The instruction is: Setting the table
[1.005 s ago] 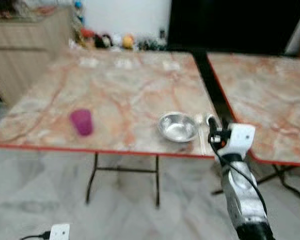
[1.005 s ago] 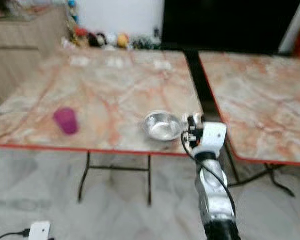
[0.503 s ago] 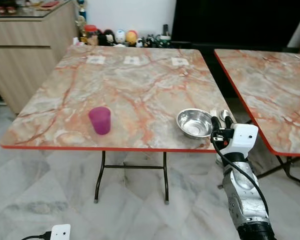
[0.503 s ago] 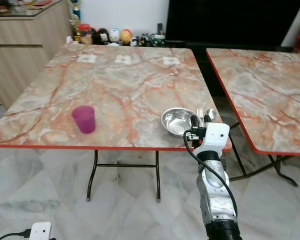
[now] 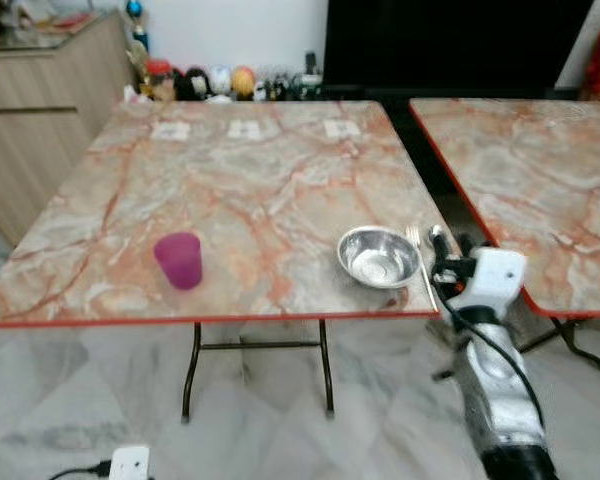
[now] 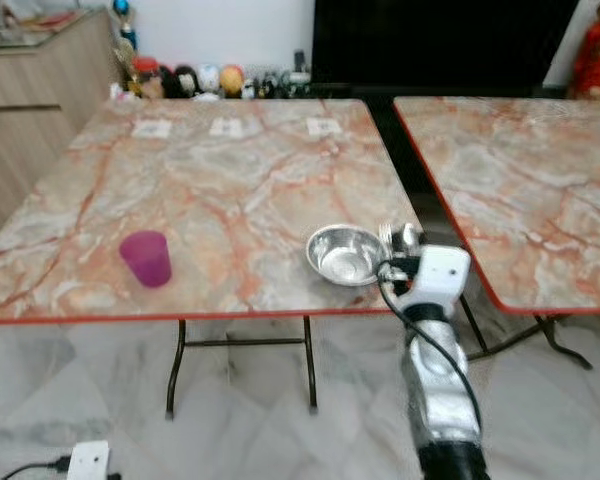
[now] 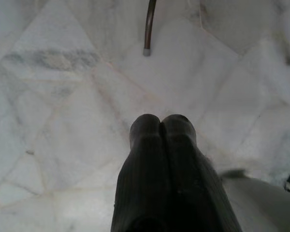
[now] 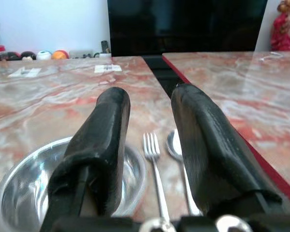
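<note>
The right arm (image 5: 495, 400) is a silver, mottled metal tube ending in a black cuff. Past it sits a white, boxy wrist block (image 6: 440, 275), and a black cable (image 5: 490, 345) loops from the block back along the tube. The right pincer (image 8: 150, 159) has two long black ribbed fingers. The left pincer (image 7: 160, 126) has the same black fingers with rounded tips.

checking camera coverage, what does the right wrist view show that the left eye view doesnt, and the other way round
The right wrist view alone makes clear that the right gripper has its fingers apart, with the fork lying between them. The left eye view alone takes in the purple cup, the cabinet, the table legs and the floor. Both share the steel bowl, the spoon, the second table and the toys by the wall.
</note>
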Robot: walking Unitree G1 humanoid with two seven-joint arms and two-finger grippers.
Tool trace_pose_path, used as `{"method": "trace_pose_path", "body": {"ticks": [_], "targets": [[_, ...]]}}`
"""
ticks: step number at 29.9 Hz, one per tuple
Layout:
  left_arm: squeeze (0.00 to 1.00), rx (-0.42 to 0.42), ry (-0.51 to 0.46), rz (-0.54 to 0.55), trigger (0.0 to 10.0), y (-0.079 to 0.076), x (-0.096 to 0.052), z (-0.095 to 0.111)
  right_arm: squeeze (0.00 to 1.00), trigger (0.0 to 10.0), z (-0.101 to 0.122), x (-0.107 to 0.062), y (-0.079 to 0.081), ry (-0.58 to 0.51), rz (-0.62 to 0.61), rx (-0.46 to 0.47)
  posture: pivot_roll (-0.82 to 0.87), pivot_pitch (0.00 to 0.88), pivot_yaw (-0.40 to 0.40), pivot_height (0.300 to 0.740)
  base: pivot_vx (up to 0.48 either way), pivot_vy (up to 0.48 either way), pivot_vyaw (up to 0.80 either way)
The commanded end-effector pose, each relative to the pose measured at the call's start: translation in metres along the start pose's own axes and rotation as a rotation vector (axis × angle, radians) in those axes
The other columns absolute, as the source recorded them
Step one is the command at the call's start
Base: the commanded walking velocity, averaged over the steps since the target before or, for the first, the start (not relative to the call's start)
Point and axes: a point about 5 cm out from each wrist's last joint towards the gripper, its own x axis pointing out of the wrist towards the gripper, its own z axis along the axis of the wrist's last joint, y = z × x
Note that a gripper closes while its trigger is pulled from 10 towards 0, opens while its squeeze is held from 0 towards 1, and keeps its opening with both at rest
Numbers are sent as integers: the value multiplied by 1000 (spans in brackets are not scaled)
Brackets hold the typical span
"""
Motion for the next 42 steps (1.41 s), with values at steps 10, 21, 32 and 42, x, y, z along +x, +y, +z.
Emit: {"method": "trace_pose_path", "body": {"ticks": [10,21,32,42], "targets": [[0,6,19,13,10000,5,-1,-5,0,10000,-3,0,7,13,15,26,-3,0,-15,740,166,0,0],[0,8,24,11,10000,5,-2,-5,1000,10000,-15,1,-19,120,-170,214,-4,0,-14,740,0,0,0],[0,11,27,11,10000,5,-2,-6,1000,10000,-18,-2,-29,169,-185,305,-5,1,-15,740,0,0,0],[0,25,30,11,10000,6,-2,-7,0,10000,-12,-11,-57,300,-63,302,-6,5,-11,740,0,0,0]]}}
